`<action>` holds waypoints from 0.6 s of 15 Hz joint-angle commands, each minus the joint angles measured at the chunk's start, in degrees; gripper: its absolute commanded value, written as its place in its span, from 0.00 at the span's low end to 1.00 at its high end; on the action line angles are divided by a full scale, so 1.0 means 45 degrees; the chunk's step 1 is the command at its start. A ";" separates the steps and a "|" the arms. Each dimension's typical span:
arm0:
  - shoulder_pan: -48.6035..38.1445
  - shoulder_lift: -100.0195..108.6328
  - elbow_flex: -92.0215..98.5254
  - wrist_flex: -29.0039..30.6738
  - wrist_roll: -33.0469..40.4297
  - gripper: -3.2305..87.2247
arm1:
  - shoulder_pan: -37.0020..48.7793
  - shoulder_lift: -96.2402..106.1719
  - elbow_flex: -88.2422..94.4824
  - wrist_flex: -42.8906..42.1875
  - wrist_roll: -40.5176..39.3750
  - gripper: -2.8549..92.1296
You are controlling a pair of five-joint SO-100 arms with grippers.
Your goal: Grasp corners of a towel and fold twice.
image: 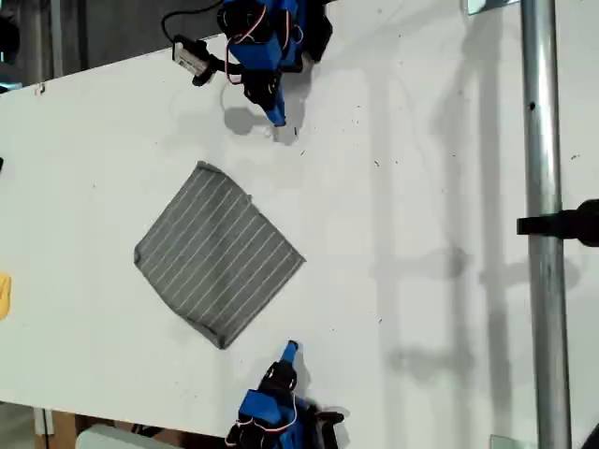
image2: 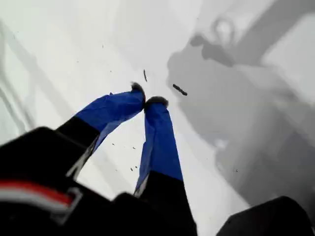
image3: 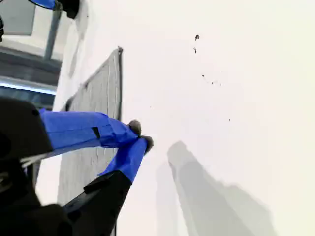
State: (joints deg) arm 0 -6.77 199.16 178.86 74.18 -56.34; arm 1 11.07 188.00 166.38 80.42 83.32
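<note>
The grey towel (image: 220, 253) with thin white stripes lies flat on the white table (image: 421, 187), turned like a diamond. Its corners point to the far side (image: 201, 166), the exterior view's right (image: 302, 262), the near side (image: 223, 345) and the exterior view's left (image: 138, 254). My first gripper (image: 278, 120) (image2: 150, 101) is shut on nothing, over bare table beyond the far corner. My second gripper (image: 291, 348) (image3: 140, 135) is also shut and empty, just beside the near corner, with the towel (image3: 93, 98) alongside its fingers.
A metal pole (image: 541, 224) with a black clamp (image: 562, 224) runs down the exterior view's right. A yellow object (image: 3, 295) sits at the exterior view's left edge. Small dark specks (image2: 179, 90) dot the table near my first gripper.
</note>
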 commanded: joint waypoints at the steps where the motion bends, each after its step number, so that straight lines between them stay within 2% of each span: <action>1: -0.0137 0.0039 -0.0039 0.0020 -0.8770 0.01 | 0.0332 0.0020 -0.0156 0.0039 -0.0117 0.09; 4: -0.0273 0.0039 -0.0039 0.0039 -0.7539 0.03 | 0.0332 0.0020 -0.0156 0.0039 -0.0117 0.10; 9: -0.0059 0.0039 -0.0039 -0.0117 -0.9043 0.00 | 0.0820 0.0020 -0.0215 0.0059 -0.0215 0.03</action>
State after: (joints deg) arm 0 -7.12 199.16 178.86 74.18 -95.01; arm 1 14.24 188.00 166.38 80.42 83.14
